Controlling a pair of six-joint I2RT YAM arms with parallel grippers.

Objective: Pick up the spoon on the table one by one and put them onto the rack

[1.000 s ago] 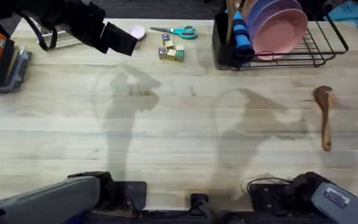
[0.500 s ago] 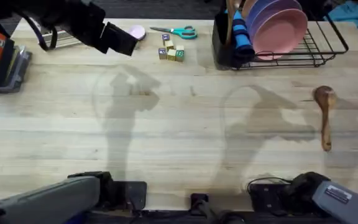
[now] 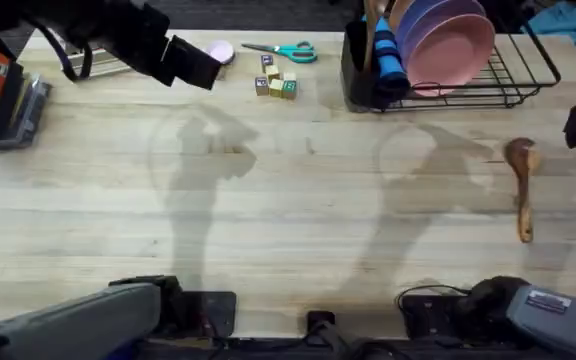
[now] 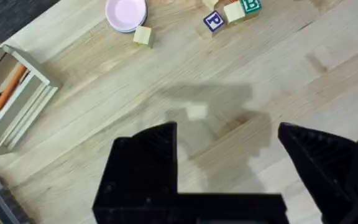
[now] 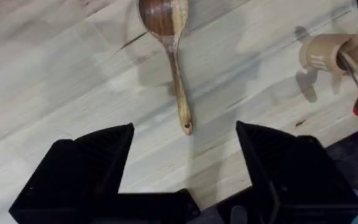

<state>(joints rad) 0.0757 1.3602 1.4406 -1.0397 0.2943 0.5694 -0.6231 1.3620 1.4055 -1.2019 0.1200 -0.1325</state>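
- While the overhead view has the last loose spoon [image 3: 521, 185] lying flat at the right side of the frame on the table [image 3: 298, 210], bowl toward the top, the rack [image 3: 498, 85] sits just above it at upper right with pink and purple plates [image 3: 443, 35] stacked in it. What looks like another wooden handle pokes out of the caddy end. A dark bit of the right arm shows at the far right edge, near the spoon; can't tell its fingers from here.
- Same view, other stuff: scissors [image 3: 283, 50] and letter blocks [image 3: 275, 84] at top centre, well apart from the spoon, so nothing really blocks the path. The left arm hangs over the upper left.
- Left wrist view: left gripper [image 4: 229, 149] is spread wide with nothing in it, over bare table. Blocks [image 4: 232, 12] and a pink dish [image 4: 126, 12] sit near the top of the frame.
- Right wrist view: right gripper [image 5: 185, 149] is also wide apart and empty, with the spoon [image 5: 169, 56] at upper centre, handle tip pointing down between the fingers.
- What could go wrong, I'd guess: that handle is thin and flat on the wood, so a pinch that lands off-centre could roll it or skid it away. Carrying it up, the plates crowd the rack, so a clipped plate is the other risk.
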